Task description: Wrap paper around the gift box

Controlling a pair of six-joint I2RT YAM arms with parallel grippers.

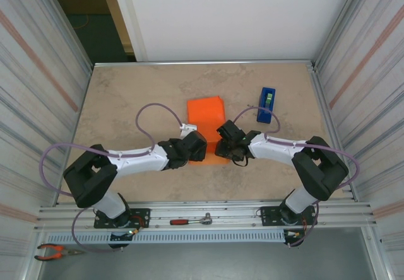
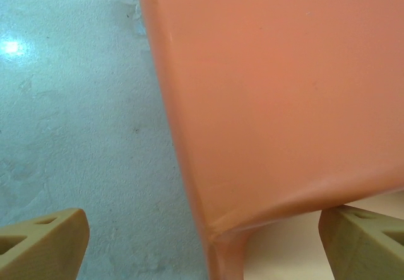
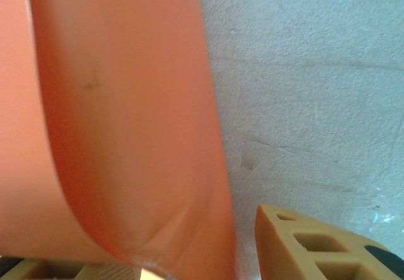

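Observation:
The orange paper (image 1: 205,113) lies mid-table, raised in a block shape at its far end. Both grippers are at its near end, my left gripper (image 1: 197,146) on the left and my right gripper (image 1: 222,142) on the right. In the left wrist view the paper (image 2: 278,91) curves over a pale surface (image 2: 297,248), apparently the gift box. My left gripper (image 2: 202,245) stands wide open astride the paper's creased corner. In the right wrist view the paper (image 3: 120,122) drapes over the left finger of my right gripper (image 3: 180,255). Its right finger (image 3: 315,242) stands clear of the sheet, with table showing between.
A blue tape dispenser (image 1: 266,105) stands to the right of the paper at the back. A red-handled tool (image 1: 189,221) lies on the front rail and pliers (image 1: 57,251) lie below it at the left. Ribbed walls close in both sides of the table (image 1: 126,103).

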